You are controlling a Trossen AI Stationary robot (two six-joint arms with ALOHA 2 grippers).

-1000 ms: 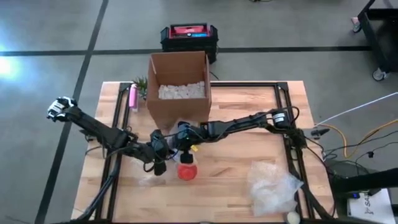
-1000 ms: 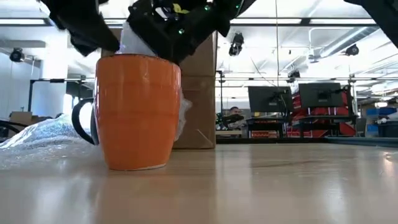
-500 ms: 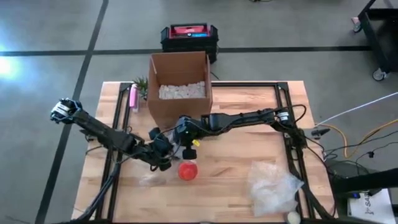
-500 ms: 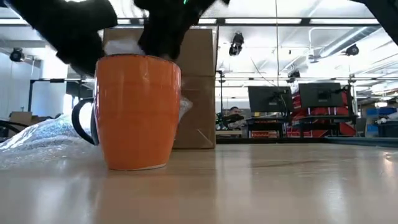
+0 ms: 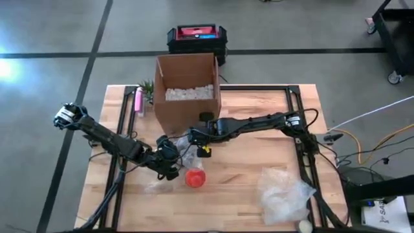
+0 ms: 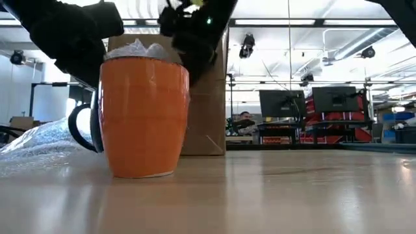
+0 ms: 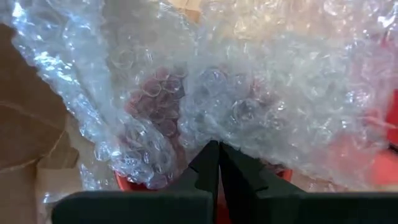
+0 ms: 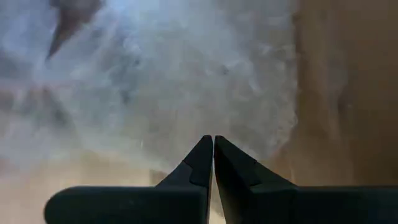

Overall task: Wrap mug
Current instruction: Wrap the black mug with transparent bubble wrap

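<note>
On the table's left edge a pink tube [image 5: 138, 101] lies beside a small green plant [image 5: 146, 87]. The left gripper [image 5: 169, 160] sits just left of the orange mug [image 5: 195, 177], its fingers [image 7: 208, 163] pressed together on a sheet of bubble wrap [image 7: 249, 93] that drapes over the mug's far side. More wrap lies flat on the wood to the mug's left [image 6: 39, 144]. The mug stands upright near the table's front centre [image 6: 143, 117], handle pointing left in the low view, with crumpled wrap showing above its rim. The right gripper [image 5: 194, 138] hangs just beyond the mug, its fingers [image 8: 211, 158] closed tight but empty over the same wrap. Behind them stands an open cardboard box [image 5: 185, 90] holding white packing peanuts [image 5: 188, 93]; a black-and-red case [image 5: 196, 35] sits on the floor beyond it. Another heap of bubble wrap [image 5: 284, 192] lies near the right front corner of the table [image 5: 246, 181].
</note>
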